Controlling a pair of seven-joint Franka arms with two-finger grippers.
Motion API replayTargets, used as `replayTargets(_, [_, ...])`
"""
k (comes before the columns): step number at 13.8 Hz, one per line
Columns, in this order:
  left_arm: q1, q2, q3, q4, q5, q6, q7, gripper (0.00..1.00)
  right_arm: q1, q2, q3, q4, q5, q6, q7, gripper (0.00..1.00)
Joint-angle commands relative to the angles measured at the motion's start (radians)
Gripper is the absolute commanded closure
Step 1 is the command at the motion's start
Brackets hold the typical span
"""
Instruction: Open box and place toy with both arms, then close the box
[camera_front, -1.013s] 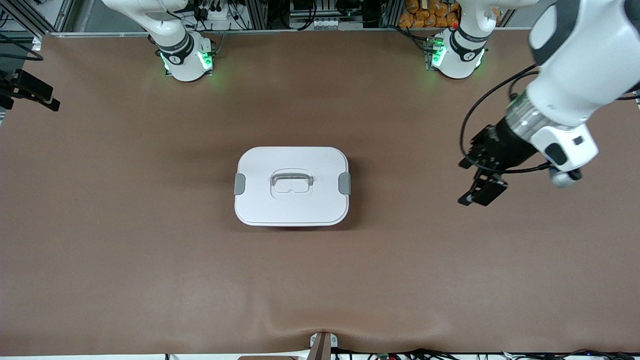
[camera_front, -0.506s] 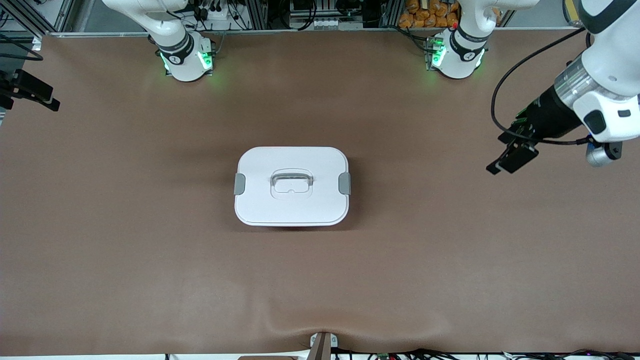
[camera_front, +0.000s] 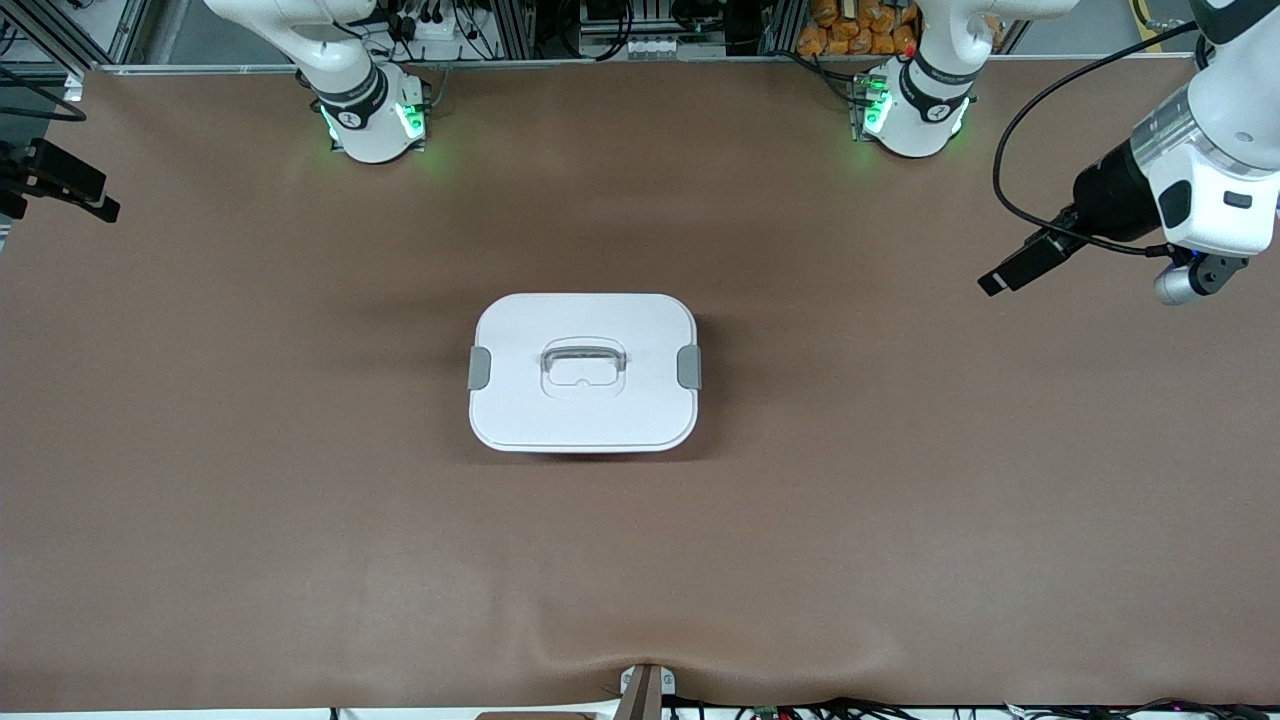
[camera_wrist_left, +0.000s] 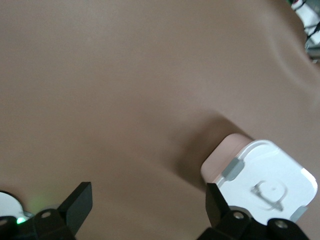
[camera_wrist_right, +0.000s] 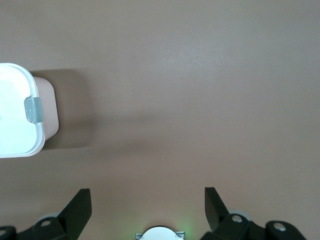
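The box sits mid-table with its white lid on and both grey side clips down; the pale pink tub shows under the lid. The toy is out of view. My left gripper hangs open and empty over bare table at the left arm's end, well away from the box. In the left wrist view, the left gripper has only brown table between its fingers. My right gripper is open and empty over bare table by its own base, the box off to one side.
Green-lit arm bases stand along the table's edge farthest from the front camera. My black right gripper juts in at the right arm's end. A small clamp sits at the nearest edge beside a fold in the brown cover.
The left arm has swung away from the box, toward its own end of the table and toward the bases, its gripper staying open. The box has not moved.
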Motion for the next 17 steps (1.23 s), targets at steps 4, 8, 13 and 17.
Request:
replayTargets(4, [-0.001,-0.034,0.007,-0.008,0.085,-0.046,0.214,0.00,-0.007,-0.016,0.003,-0.005,-0.003,-0.001,-0.003,0.00])
replayTargets(8, [-0.001,-0.034,-0.001,0.005,0.169,-0.097,0.438,0.00,-0.008,-0.016,0.003,-0.005,-0.002,-0.002,-0.003,0.00])
replayTargets(13, [0.000,-0.022,-0.072,0.086,0.275,-0.163,0.555,0.00,-0.008,-0.016,0.001,-0.005,-0.002,-0.002,-0.003,0.00])
replayTargets(17, [0.036,-0.028,-0.092,0.087,0.259,-0.174,0.699,0.00,-0.010,-0.016,0.001,-0.005,-0.002,-0.002,-0.003,0.00])
